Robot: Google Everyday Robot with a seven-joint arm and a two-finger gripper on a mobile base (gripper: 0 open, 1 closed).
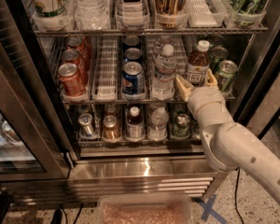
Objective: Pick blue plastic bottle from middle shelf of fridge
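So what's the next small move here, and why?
Probably ease the gripper a little deeper in, then close it. Its fingers stand open on either side of the blue plastic bottle, low by the label, at the right end of the middle shelf, and they don't look closed on it yet.

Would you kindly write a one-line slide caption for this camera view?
Open hand straddles the blue plastic bottle on the middle shelf of the fridge, beside green cans.

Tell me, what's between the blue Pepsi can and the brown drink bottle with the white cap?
A clear ribbed plastic water bottle stands there, in the camera view. The cream gripper is open at the brown drink bottle.
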